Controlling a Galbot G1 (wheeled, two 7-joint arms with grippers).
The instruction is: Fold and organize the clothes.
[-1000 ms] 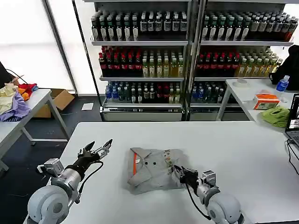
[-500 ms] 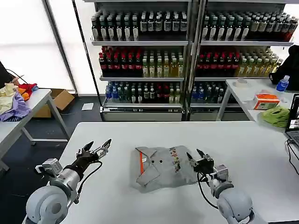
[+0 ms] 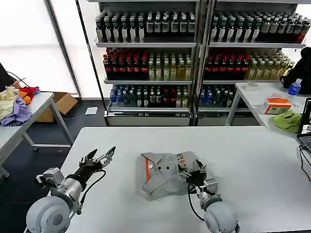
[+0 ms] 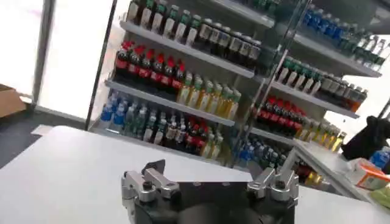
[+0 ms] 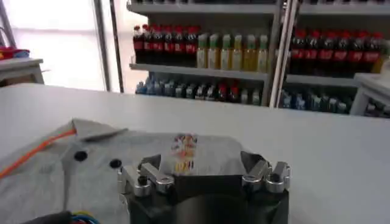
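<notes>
Both pairs of jaws stand apart and hold nothing: the left gripper [image 3: 100, 158] hangs over bare white table [image 3: 262, 155] left of the cloth, and the right gripper [image 3: 191, 169] sits over the right edge of the collared shirt [image 3: 163, 174], just above the fabric. That shirt lies mid-table, a soft light grey bundle, folded and rumpled, its orange placket strip [image 3: 146, 171] running down the left side, dark buttons [image 5: 80, 156] beside it, and a small multicoloured print [image 5: 183, 146] near the right gripper.
</notes>
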